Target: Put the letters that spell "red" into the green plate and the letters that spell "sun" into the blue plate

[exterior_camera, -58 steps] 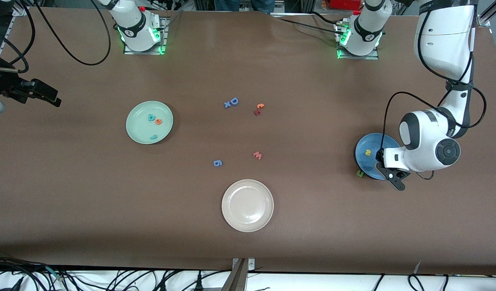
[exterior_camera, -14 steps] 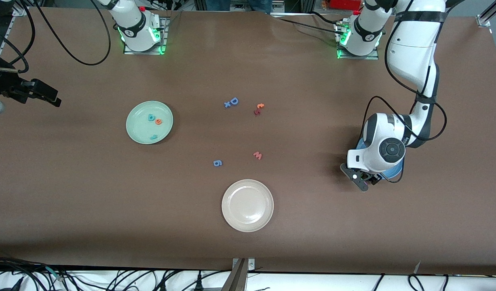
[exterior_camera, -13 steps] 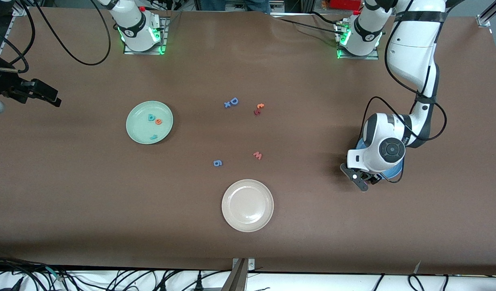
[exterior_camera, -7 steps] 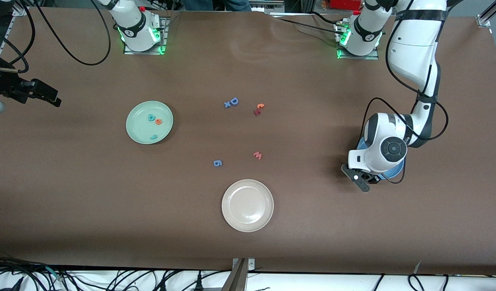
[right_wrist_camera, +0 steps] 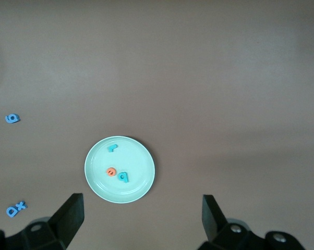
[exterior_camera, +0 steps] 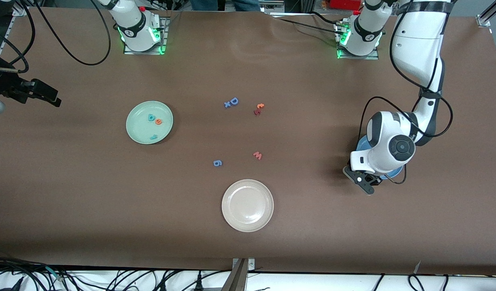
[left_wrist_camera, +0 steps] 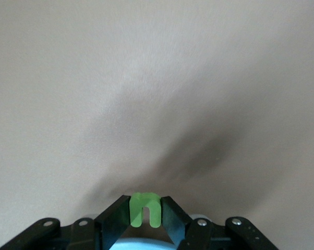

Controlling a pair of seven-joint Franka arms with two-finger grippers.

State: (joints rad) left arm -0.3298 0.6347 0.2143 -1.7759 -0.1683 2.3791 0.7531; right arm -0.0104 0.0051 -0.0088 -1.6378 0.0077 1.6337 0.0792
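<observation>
Front view: the left arm's wrist covers most of the blue plate [exterior_camera: 363, 142], so only slivers of its rim show and the yellow letters in it are hidden. The left gripper [exterior_camera: 365, 182] sits under the wrist at the plate's edge nearer the camera; its fingers cannot be read here. The right gripper [exterior_camera: 37, 93] is cut by the frame edge at the right arm's end of the table, where that arm waits. The brown table [exterior_camera: 312, 226] carries the green plate [exterior_camera: 135, 131] with teal "d" [exterior_camera: 151, 117], orange "e" [exterior_camera: 159, 121] and teal "r" [exterior_camera: 153, 137] inside. Mid-table lie the blue "D" [exterior_camera: 233, 101], a red-orange pair [exterior_camera: 258, 108], a pink "w" [exterior_camera: 257, 155], a blue "g" [exterior_camera: 217, 163] and, nearest the camera, a beige plate [exterior_camera: 231, 218]. Cables run along the table's ends. Compared with four seconds back, the green "n" is gone from the table beside the blue plate, and the wrist has swung over the plate.

Left wrist view: the fingers [left_wrist_camera: 115, 221] are clamped on the green "n" [left_wrist_camera: 145, 210], upright between them above bare brown surface; a pale blue arc shows at the frame edge.

Right wrist view: the fingers [right_wrist_camera: 68, 216] stand wide apart, holding nothing, high over bare table, with the green plate and its three letters beyond them.
</observation>
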